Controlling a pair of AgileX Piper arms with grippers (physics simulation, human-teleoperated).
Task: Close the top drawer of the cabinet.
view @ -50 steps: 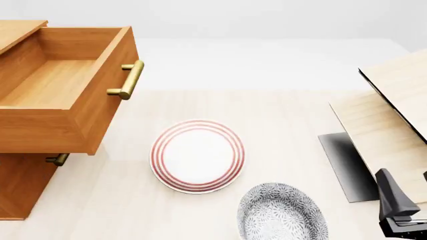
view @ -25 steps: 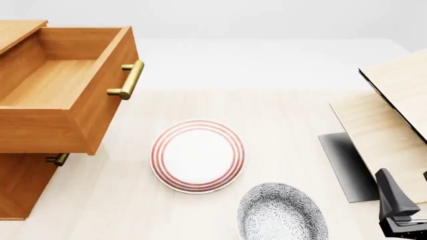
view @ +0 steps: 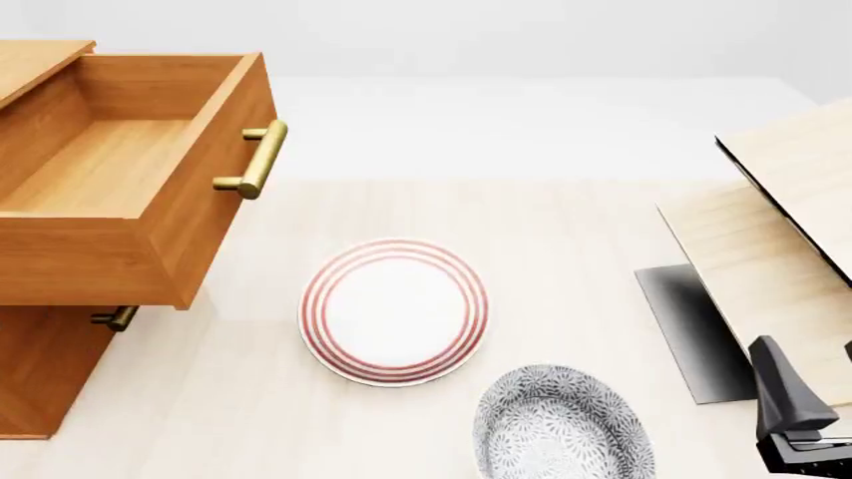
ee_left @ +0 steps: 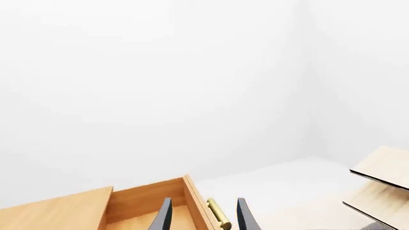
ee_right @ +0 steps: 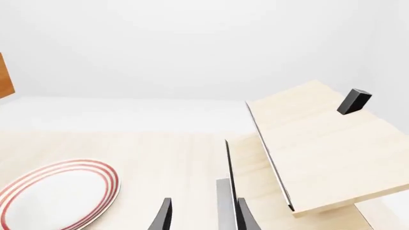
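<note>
Nearest the camera in the front view, the right gripper (view: 812,419) shows only as a dark finger and part of its body at the near right corner of the pale table (view: 573,230); its fingertips (ee_right: 164,214) in the right wrist view stand narrowly apart with nothing between them. Just beside it along the near edge lies a grey patterned plate (view: 562,424), cut off by the frame. Slightly farther in, near the middle of the table, sits a white plate with red rings (view: 393,311), close to the grey one without clearly touching it. At the right edge, pale light-wood boards (view: 772,249) lean in tilted layers over a dark grey base (view: 685,334), and a small dark block (ee_right: 353,101) rests on the upper board in the right wrist view.

Along the left edge stands the cabinet (view: 40,369), orange-brown, with the top drawer (view: 120,190) pulled well out over the table and showing a bare wooden floor. Its brass bar handle (view: 255,160) faces the table's middle; below it the lower drawer's handle (view: 115,318) peeks out from under the open drawer. The left gripper (ee_left: 203,218) appears only in its wrist view, its fingertips apart and holding nothing, with the drawer front and brass handle seen between them, farther off.
</note>
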